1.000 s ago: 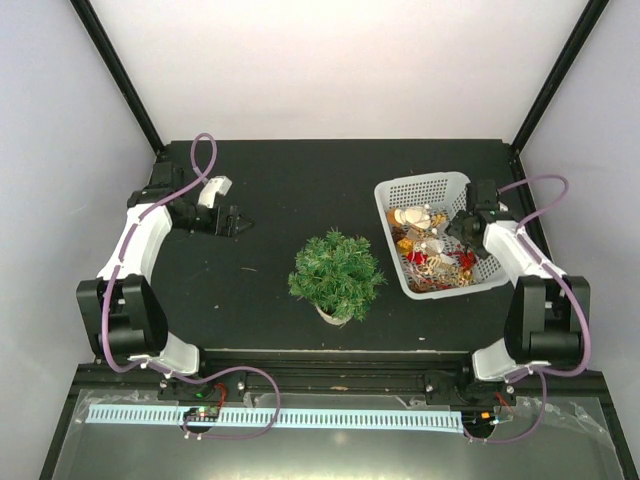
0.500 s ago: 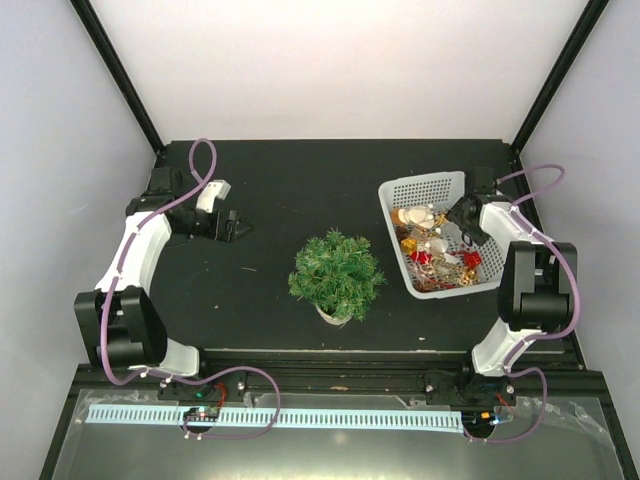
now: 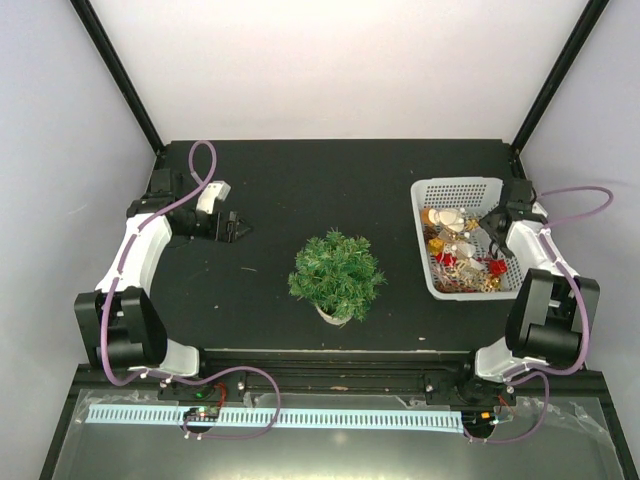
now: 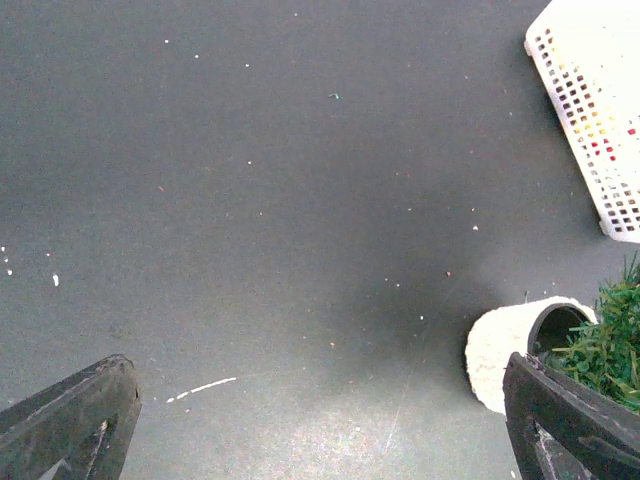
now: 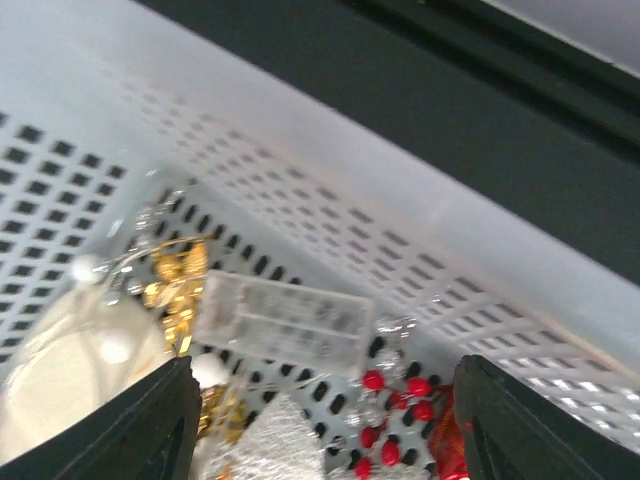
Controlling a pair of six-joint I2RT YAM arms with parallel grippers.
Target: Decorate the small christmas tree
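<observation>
The small christmas tree stands mid-table on its white base, bushy and dark green; its base and a few needles also show at the lower right of the left wrist view. My left gripper hovers open over bare table to the tree's left, nothing between its fingers. My right gripper hangs open inside the white mesh basket. Its fingers straddle a clear plastic box, red berries and a gold ornament, touching none that I can see.
The basket sits at the table's right edge, close to the black frame post, and holds several more ornaments. Its corner shows in the left wrist view. Black matte table lies between the tree and the back wall.
The basket has slid to the right across the table, along with my right gripper inside it. The left arm has barely shifted.
</observation>
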